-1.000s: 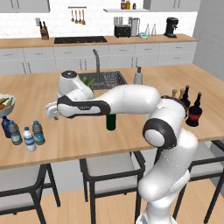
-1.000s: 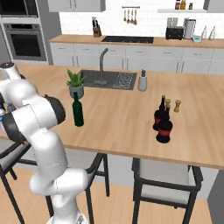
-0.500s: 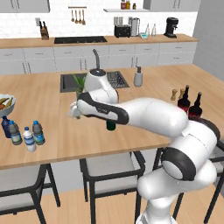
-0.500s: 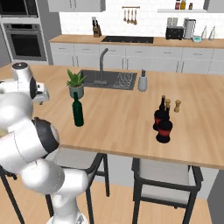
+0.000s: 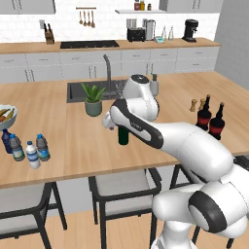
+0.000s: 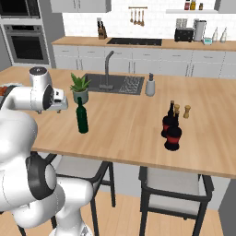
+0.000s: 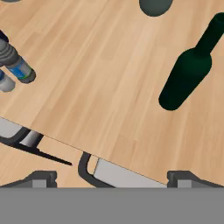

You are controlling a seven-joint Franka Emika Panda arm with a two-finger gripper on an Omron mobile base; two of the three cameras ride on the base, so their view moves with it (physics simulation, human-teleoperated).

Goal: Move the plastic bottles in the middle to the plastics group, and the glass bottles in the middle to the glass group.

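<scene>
The tall dark green wine bottle (image 5: 123, 137) (image 6: 82, 117) (image 7: 187, 72) stands upright mid-counter, its top hidden by my arm in the left base view. My gripper (image 5: 108, 122) (image 6: 62, 106) (image 7: 113, 177) hangs open and empty just left of it, apart from it. At the counter's left end a white water bottle (image 5: 32, 155) with a blue cap and another blue-capped one (image 5: 43, 148) stand beside the dark blue bottle (image 5: 6, 141) and the grey-teal labelled bottle (image 5: 17, 148). Two squat red-labelled dark bottles (image 5: 210, 119) (image 6: 171, 129) stand at the right.
A potted plant (image 5: 92, 99) (image 6: 80, 89) stands behind the wine bottle beside the sink (image 6: 115, 84). Wooden shakers (image 6: 181, 110) sit behind the red-labelled bottles. A bowl (image 5: 5, 115) rests at the far left. Stools (image 5: 121, 187) line the near counter edge.
My arm has swung right, from over the small bottles at the left to just beside the wine bottle. The gripper stays open. No bottle has moved.
</scene>
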